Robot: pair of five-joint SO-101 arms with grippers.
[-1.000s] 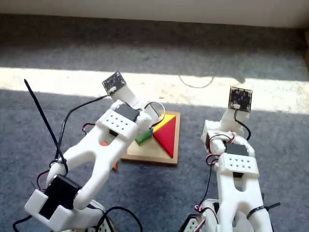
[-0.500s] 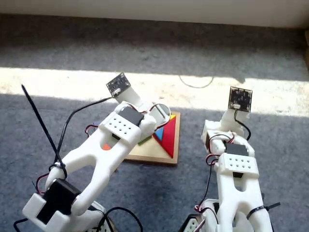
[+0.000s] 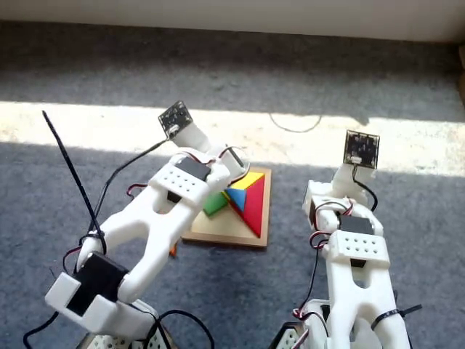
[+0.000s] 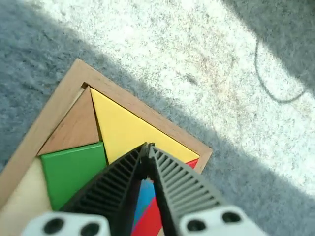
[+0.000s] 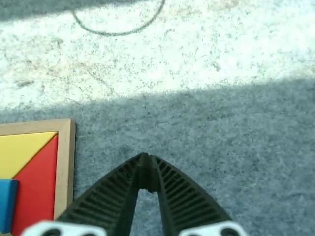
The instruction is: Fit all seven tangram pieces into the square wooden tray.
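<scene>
Grey carpet (image 3: 73,167) carries the square wooden tray (image 3: 218,234), where the yellow triangle (image 4: 128,130) and the green piece (image 4: 74,169) lie flat. I judge them light, stiff and smooth, best pinched across two opposite edges. The left claw (image 4: 147,147) hangs closed above the yellow triangle, its arm stretched forward, and the right claw (image 5: 143,156), also closed, is beside the tray.

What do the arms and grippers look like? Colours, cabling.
Left arm and right arm: white plastic, black servo blocks, hole-patterned plates, red and black cables at joints, a black camera board on each wrist. Left gripper and right gripper: black ribbed tapering fingers, white bases.
</scene>
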